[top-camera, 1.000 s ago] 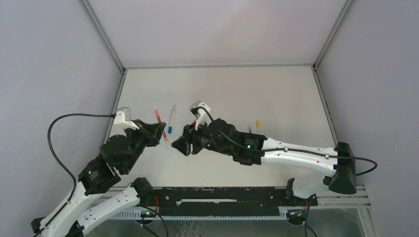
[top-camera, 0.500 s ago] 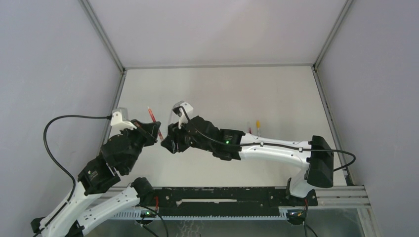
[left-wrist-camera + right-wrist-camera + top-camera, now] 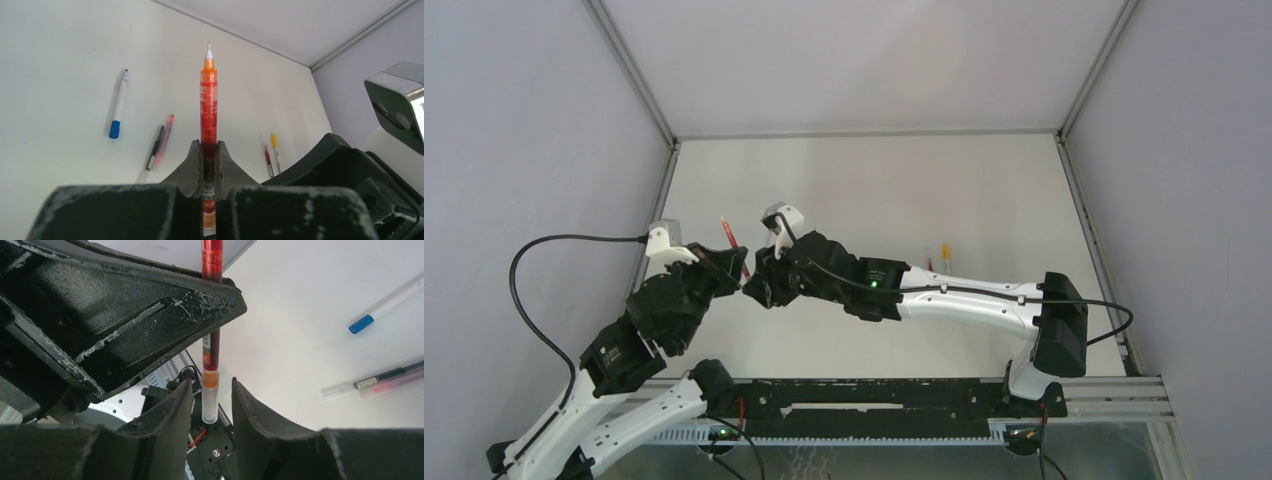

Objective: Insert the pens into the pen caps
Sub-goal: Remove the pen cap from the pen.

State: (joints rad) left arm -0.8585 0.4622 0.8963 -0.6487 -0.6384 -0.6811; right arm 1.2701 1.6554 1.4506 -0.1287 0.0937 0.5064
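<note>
White desk (image 3: 904, 190), grey walls. The left gripper (image 3: 209, 150) has its jaws shut on the orange-red pen (image 3: 208, 100), tip up. The right gripper (image 3: 212, 390) straddles the pen's rear end, jaws part-open and clear of it. Centre them before closing, to avoid skewing the barrel.

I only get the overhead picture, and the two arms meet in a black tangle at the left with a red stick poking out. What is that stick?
Observer: An orange-red pen, uncapped, its fine tip bare; the left fingers are shut on its barrel.
Operator: And the other arm, has it grabbed it too?
Observer: No. The right fingers stand open either side of the pen's clear back end, with a gap on both sides.
Operator: Anything hidden under the arms?
Observer: Yes: a blue-ended pen, plus a black pen and a pink pen lying side by side on the table.
</note>
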